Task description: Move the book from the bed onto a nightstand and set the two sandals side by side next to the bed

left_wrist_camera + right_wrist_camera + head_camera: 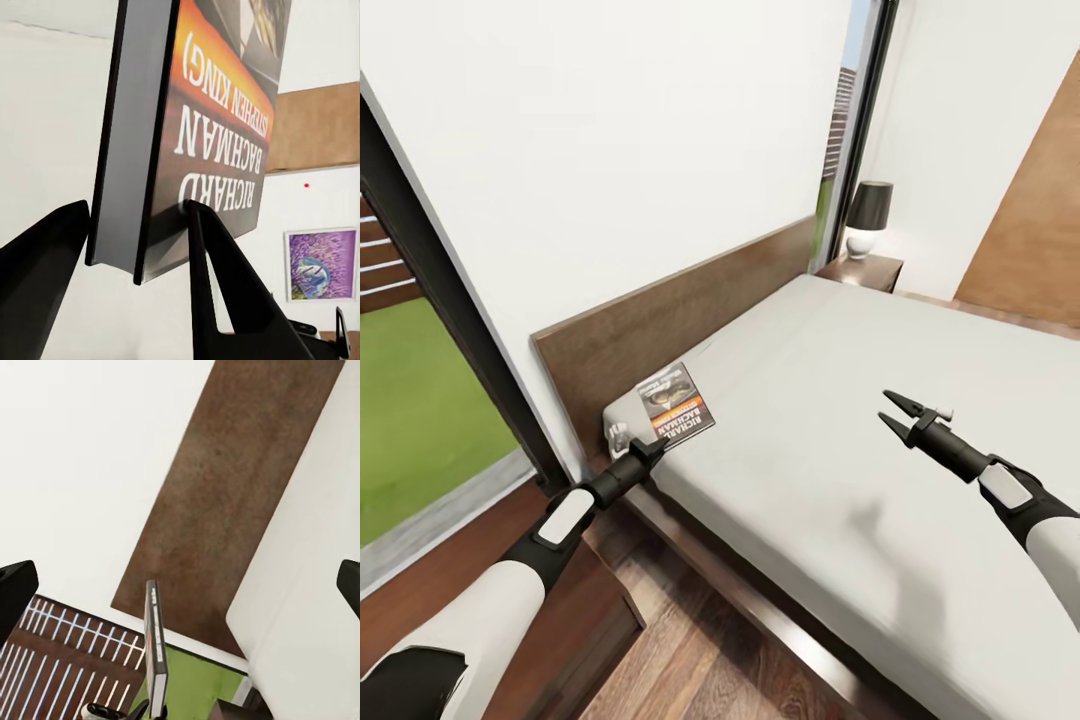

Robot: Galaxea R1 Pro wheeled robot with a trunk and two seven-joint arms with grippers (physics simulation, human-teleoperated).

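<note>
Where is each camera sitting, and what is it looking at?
Head view: up on the head, looking down over the bed; both arms show, the left pincer holding the book, the right pincer open.
Left wrist view: by the left pincer, looking along its fingers clamping the book.
Right wrist view: by the right pincer, facing the headboard; fingertip edges show.
Shared: all three views show the book.

Book (677, 406): orange-black cover, white lettering. Mattress (880, 400) off-white. Headboard (690, 300) dark brown.
</note>
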